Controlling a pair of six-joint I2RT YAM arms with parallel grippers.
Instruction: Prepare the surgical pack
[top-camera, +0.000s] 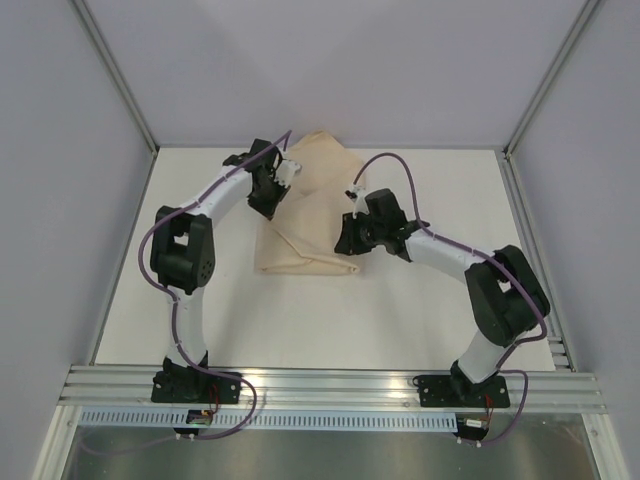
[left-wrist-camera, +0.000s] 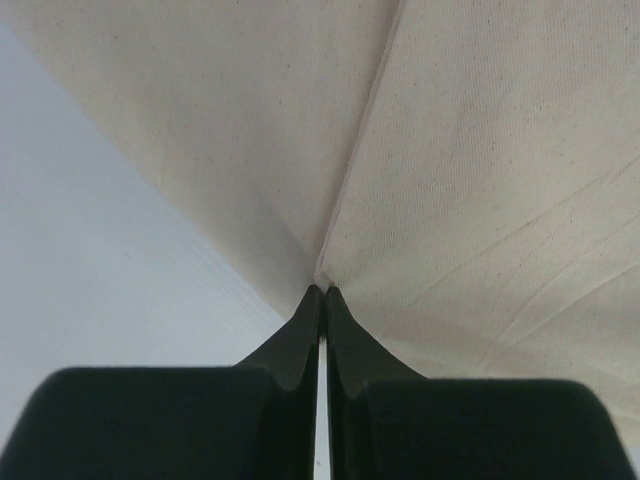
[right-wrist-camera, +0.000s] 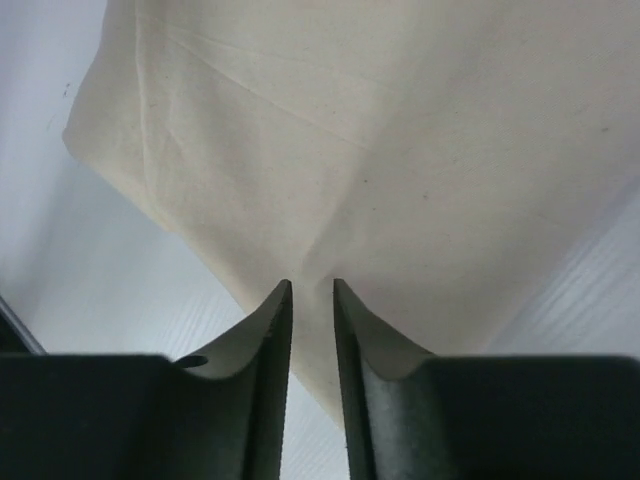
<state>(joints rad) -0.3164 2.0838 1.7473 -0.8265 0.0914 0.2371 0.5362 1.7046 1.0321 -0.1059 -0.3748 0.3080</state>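
Table (top-camera: 330, 320): white, flat. Wide bare room on near side and to L and R of cloth; less at far side, where cloth's far end lies close to table edge.

Wrap sheet (top-camera: 315, 215): tan, folded into elongated bundle, mid-table toward far side. Long axis near-to-far, leaning R at far end; near end broad, far end narrower. Tray, clamps, gauze not visible; whether inside, cannot tell.

L gripper (left-wrist-camera: 323, 292): at far-L edge of wrap sheet. Jaws pressed together, pinched on a fold line; fabric fans out from tips on both sides, bare table to its L.

R gripper (right-wrist-camera: 312, 285): at R edge of wrap sheet, toward near end. Jaws a narrow slit apart, nothing clamped as far as seen; cloth just beyond tips, bare table either side.

Assessment: hands on opposite flanks of long axis. Only L has hold, so next pull prob. L's, across axis or outward L; ample room there. R better placed for re-grip at near-R edge.
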